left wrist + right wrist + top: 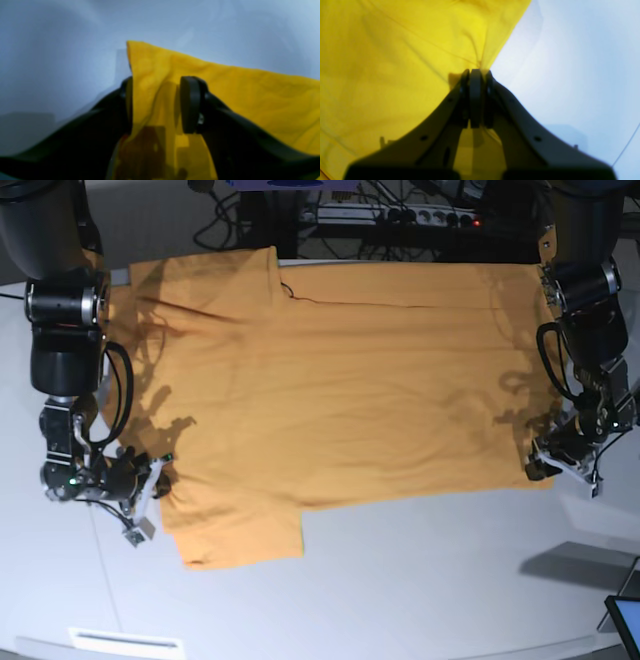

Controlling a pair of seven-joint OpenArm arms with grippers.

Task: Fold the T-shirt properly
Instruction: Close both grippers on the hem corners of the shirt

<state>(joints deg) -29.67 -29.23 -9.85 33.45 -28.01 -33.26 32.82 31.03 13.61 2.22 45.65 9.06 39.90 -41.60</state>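
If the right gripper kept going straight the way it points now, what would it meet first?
The T-shirt: the right gripper is already shut on its edge, with yellow fabric stretching on ahead.

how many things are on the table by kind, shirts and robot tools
T-shirt: 1, orange-yellow, spread flat on the white table
Robot tools: 2, the left tool and the right tool, each at an edge of the cloth
Total: 3
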